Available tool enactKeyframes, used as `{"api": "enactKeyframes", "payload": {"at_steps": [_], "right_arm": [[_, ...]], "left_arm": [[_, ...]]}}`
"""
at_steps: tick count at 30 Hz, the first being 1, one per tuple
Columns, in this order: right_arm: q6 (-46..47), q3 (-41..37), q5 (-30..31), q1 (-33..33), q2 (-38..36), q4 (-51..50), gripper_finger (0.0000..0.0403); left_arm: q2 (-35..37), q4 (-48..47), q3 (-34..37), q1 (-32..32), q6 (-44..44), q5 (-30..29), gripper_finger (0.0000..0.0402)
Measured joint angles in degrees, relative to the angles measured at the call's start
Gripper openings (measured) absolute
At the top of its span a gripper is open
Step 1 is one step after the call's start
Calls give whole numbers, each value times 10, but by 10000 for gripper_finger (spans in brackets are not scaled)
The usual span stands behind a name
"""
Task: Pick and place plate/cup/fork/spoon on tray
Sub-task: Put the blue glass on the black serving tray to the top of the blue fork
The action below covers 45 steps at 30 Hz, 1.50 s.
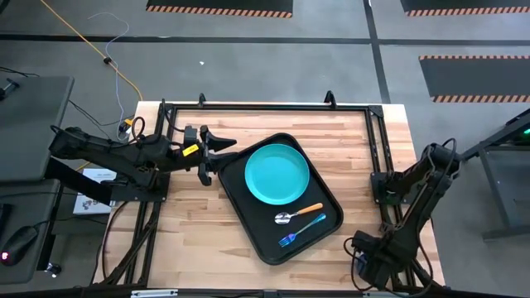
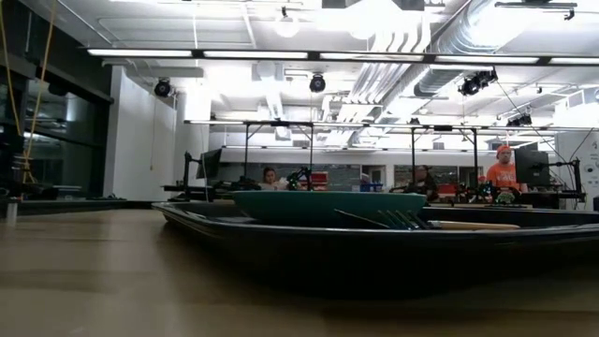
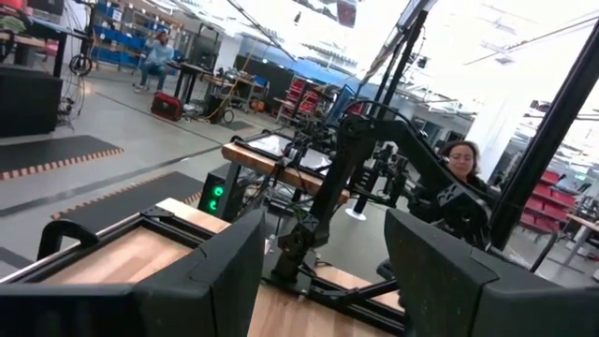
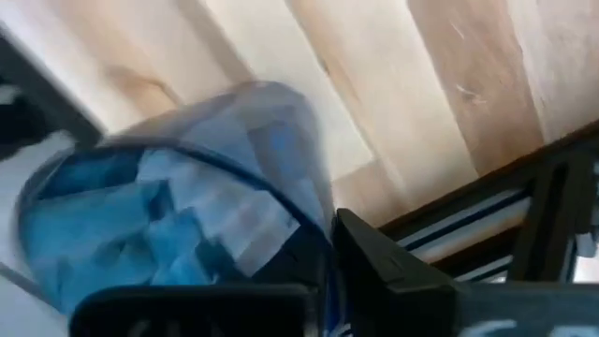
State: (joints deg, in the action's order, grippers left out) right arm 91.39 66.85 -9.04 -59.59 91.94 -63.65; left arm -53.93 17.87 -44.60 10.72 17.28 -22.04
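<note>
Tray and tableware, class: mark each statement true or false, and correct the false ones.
1. The plate lies on the tray. True.
2. The fork lies outside the tray. False: it lies on the tray, beside the spoon.
3. The cup stands on the plate. False: the cup is held in the right end effector, off the tray.
4. The left end effector is open, near the tray's edge. True.

Light wooden table [image 1: 190,236], black tray [image 1: 257,236] lying angled on it, right of centre
</note>
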Motion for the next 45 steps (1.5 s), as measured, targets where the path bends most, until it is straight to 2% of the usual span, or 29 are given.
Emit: {"api": "enactKeyframes", "payload": {"at_steps": [6, 11, 14, 19, 21, 28, 34, 41, 45], "right_arm": [[-36, 78, 86, 0, -34, -31, 5], [-115, 170, 251, 16, -60, -40, 3], [-176, 217, 323, 48, -59, -56, 2], [-297, 239, 391, 123, -58, -48, 2], [-351, 238, 401, 157, -57, -23, 1], [-542, 238, 379, 280, -57, 111, 1], [-599, 239, 363, 364, -38, 146, 0], [-617, 241, 259, 428, 35, 146, 0], [-624, 241, 171, 443, 72, 143, 0]], "left_arm": [[0, 5, 0, 0, -9, 0, 209], [3, 16, -16, 0, -59, 0, 209], [3, 18, -23, 0, -88, 0, 209], [3, 34, -28, 0, -99, 1, 209], [3, 30, -28, 0, -99, 7, 209], [12, 26, -28, 0, -17, 11, 209], [53, 17, -28, 0, -27, 19, 209], [81, -34, -28, 0, -39, -22, 209], [78, -33, -28, 0, -39, -27, 209]]}}
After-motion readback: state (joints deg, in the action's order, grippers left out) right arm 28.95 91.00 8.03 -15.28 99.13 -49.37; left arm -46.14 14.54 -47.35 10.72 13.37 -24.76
